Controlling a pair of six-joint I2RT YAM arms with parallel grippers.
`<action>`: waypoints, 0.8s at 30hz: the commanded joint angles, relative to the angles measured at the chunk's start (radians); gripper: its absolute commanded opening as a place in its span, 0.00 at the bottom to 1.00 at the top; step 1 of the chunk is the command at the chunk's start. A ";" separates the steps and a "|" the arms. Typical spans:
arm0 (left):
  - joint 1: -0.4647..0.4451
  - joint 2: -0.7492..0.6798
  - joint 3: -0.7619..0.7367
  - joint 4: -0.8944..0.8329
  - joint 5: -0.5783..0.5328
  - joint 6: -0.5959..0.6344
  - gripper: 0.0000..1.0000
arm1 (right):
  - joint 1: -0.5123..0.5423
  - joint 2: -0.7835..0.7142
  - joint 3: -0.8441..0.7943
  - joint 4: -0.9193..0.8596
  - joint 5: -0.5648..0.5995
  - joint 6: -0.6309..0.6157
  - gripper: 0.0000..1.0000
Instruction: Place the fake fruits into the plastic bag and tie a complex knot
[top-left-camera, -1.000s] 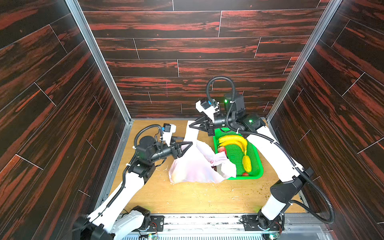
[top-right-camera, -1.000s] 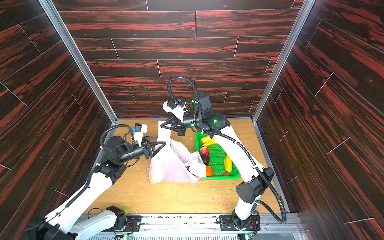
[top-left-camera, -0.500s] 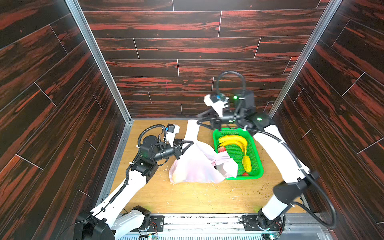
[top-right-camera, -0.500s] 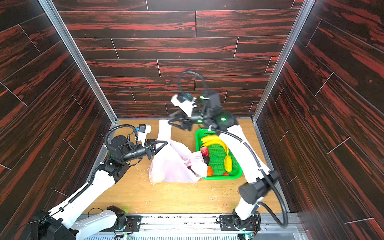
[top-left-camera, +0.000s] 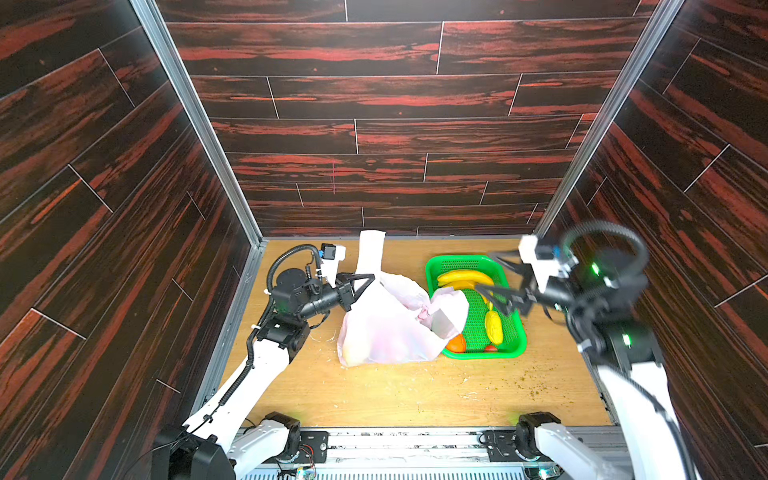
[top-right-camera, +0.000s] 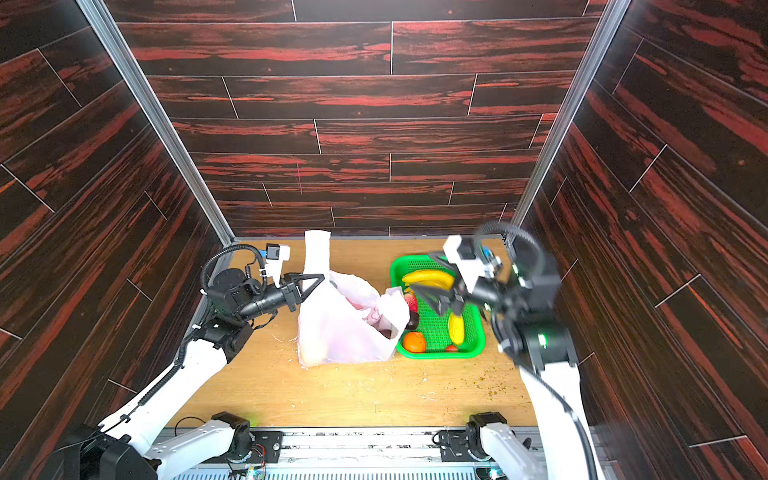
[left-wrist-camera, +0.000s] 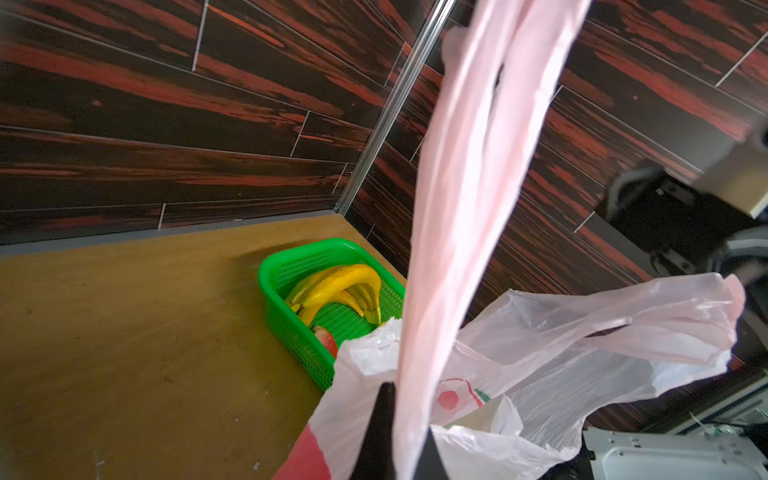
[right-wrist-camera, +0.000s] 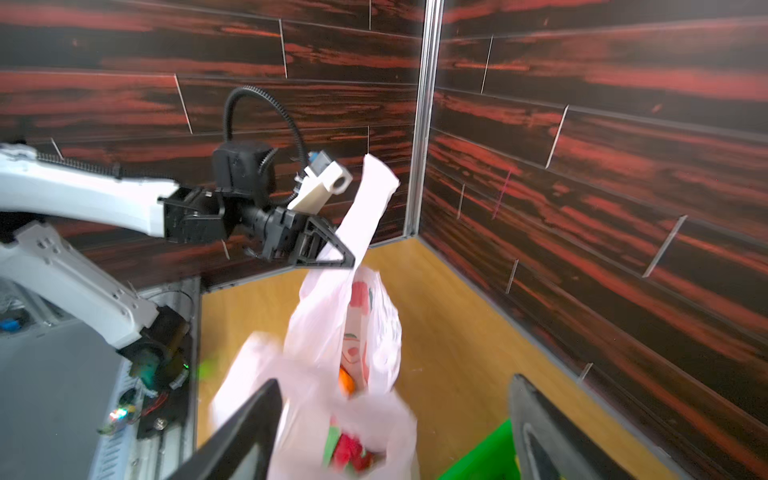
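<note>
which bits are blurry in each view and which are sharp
In both top views the right gripper is smeared, while the left gripper, bag and basket are crisp; in the left wrist view the near handle is soft, the basket sharp; in the right wrist view the bag is smeared, the left gripper clearer.

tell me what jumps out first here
The whitish-pink bag slumps mid-table, one handle sticking straight up, pinched by the shut left gripper. Right of it sits a bright green basket with yellow bananas, and the open right gripper hovers above it.
</note>
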 joint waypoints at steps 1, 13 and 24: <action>0.011 0.001 -0.011 0.048 0.008 -0.016 0.00 | -0.022 -0.059 -0.091 0.043 -0.047 -0.012 0.88; 0.016 0.003 -0.020 0.065 0.016 -0.027 0.00 | -0.009 -0.070 -0.288 0.210 -0.297 0.081 0.88; 0.017 0.001 -0.024 0.064 0.021 -0.027 0.00 | 0.172 0.047 -0.277 0.284 -0.196 0.084 0.70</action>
